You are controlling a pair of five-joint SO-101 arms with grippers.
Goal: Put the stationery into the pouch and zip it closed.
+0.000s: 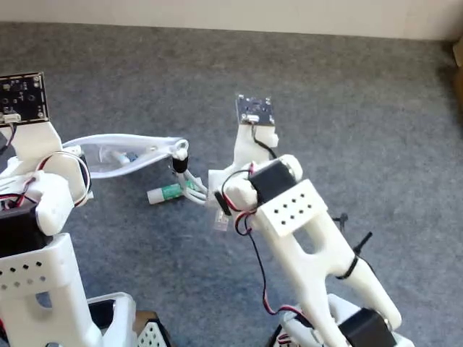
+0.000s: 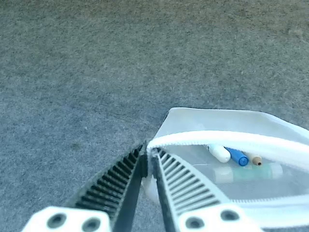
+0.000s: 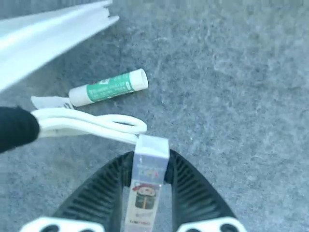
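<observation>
My left gripper [image 2: 147, 153] is shut on the rim of the white translucent pouch [image 2: 231, 145], holding its mouth open. Inside lie a blue pen [image 2: 236, 156], a white-capped item [image 2: 219, 153] and a brown-tipped one. In the high view the pouch [image 1: 130, 155] stretches from the left arm [image 1: 43, 195] towards the middle. My right gripper [image 3: 148, 157] is shut on a small wrapped eraser-like block [image 3: 147, 186], just off the pouch's free end [image 3: 48, 29]. A green glue stick [image 3: 108, 87] lies on the carpet by a white cord loop [image 3: 91, 123]. The block also pokes out below the right gripper [image 1: 219, 213].
Grey carpet [image 1: 362, 108] covers the floor, with open room to the right and at the back. A black cap-like piece [image 1: 179, 165] hangs at the pouch's free end above the glue stick [image 1: 168, 191]. The right arm [image 1: 304, 231] crosses the lower middle.
</observation>
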